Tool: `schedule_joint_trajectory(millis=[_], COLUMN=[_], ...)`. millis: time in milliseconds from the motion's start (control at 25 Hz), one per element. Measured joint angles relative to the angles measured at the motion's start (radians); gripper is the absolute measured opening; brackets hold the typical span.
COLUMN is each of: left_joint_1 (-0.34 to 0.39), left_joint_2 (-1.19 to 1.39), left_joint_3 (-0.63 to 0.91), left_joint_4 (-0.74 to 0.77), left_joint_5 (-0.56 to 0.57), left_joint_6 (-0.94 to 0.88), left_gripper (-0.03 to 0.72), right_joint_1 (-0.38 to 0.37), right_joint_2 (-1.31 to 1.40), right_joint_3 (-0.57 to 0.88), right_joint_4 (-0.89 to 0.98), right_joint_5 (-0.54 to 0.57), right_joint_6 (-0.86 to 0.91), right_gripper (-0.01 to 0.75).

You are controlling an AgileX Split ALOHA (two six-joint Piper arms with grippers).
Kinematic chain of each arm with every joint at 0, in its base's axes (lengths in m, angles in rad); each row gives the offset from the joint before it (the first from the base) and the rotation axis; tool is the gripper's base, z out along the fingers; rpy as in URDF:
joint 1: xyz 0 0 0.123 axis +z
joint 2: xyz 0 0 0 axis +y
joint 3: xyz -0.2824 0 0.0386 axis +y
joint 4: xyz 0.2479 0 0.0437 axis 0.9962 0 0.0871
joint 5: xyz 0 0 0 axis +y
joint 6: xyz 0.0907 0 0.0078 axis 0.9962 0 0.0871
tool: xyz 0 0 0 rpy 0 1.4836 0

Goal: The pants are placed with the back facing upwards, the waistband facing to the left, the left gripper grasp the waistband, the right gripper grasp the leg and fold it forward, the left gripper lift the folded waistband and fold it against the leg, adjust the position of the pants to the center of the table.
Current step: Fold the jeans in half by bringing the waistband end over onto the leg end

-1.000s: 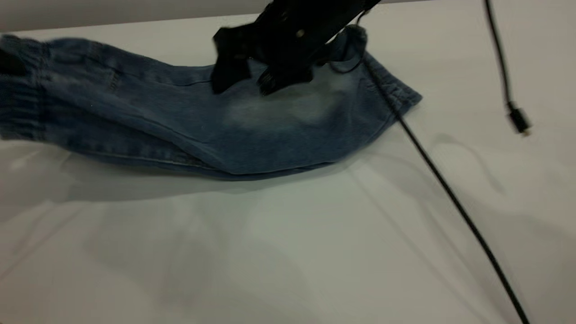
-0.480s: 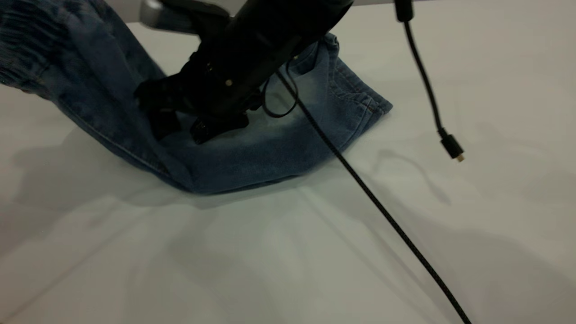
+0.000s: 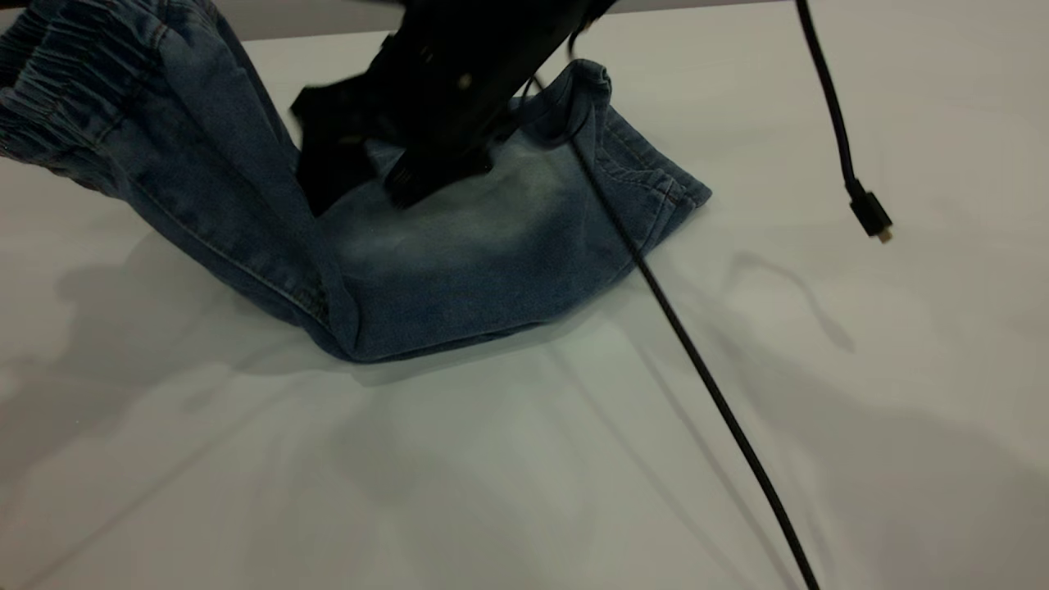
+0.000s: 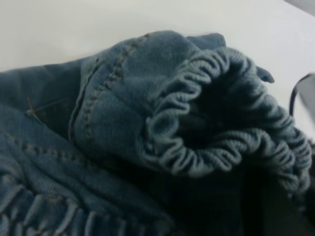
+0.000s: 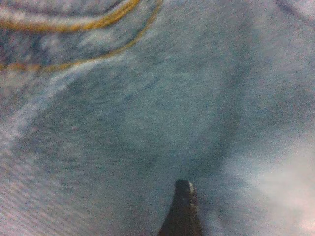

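While the waistband (image 3: 74,90) hangs raised at the exterior view's upper left, the rest of the pants (image 3: 459,279) lies on the white worktop (image 3: 524,475), left of its middle.

- Long axis: runs from the raised waistband down to a fold line on the near side, then back along the flat leg (image 3: 492,221) to the hems at the right.
- Key relation: the waistband sits up and to the left of the leg. Judged from that, folding it over means carrying it rightward across the fold line, onto the pale patch.
- Left arm is the nearer one. Left wrist view is filled by the ruched band, so the left end effector must be right at it, but the end effector itself is not seen. Clenched or released: cannot tell. The band being off the worktop suggests a hold.
- Right end effector (image 3: 373,184): black, down on the leg's pale patch, its 2 prongs apart, nothing between them. Right wrist view shows 1 dark fingertip (image 5: 184,196) against the denim.
- It stands where the waistband should land; likely needs to clear first.
- Materials: soft faded denim, limp, draping in folds; gathered elastic; orange-yellow stitching.
- A black cable (image 3: 697,352) crosses the leg; a 2nd cable with a plug (image 3: 869,217) dangles to the right, apart from the pants.
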Motion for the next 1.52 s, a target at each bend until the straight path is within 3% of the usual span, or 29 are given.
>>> schedule_joint_trajectory(millis=[280,520,760,1120,1320,1520], left_joint_1=[0.001,0.0,-0.064,-0.266,-0.268,-0.268], left_joint_2=[0.0,0.0,0.0,0.024,0.043,0.043], left_joint_3=[0.0,-0.021,-0.113,-0.141,-0.141,-0.141], left_joint_4=[-0.004,-0.056,-0.056,-0.083,-0.08,-0.08], left_joint_5=[0.044,0.09,0.092,-0.115,-0.122,-0.117], left_joint_6=[0.001,0.001,0.001,0.001,0.005,0.006], left_gripper=[0.083,0.083,0.083,0.083,0.083,0.083], right_joint_1=[-0.071,-0.071,-0.071,-0.059,-0.07,-0.097], right_joint_2=[0.001,0.052,0.093,0.091,0.036,-0.071], right_joint_3=[0.0,0.0,-0.003,-0.001,0.005,0.002], right_joint_4=[-0.208,-0.387,-0.33,-0.26,-0.291,-0.301], right_joint_5=[-0.009,-0.045,-0.031,0.014,0.067,0.014], right_joint_6=[0.121,0.244,0.242,0.186,0.194,0.192], right_gripper=[0.546,0.546,0.542,0.542,0.542,0.542])
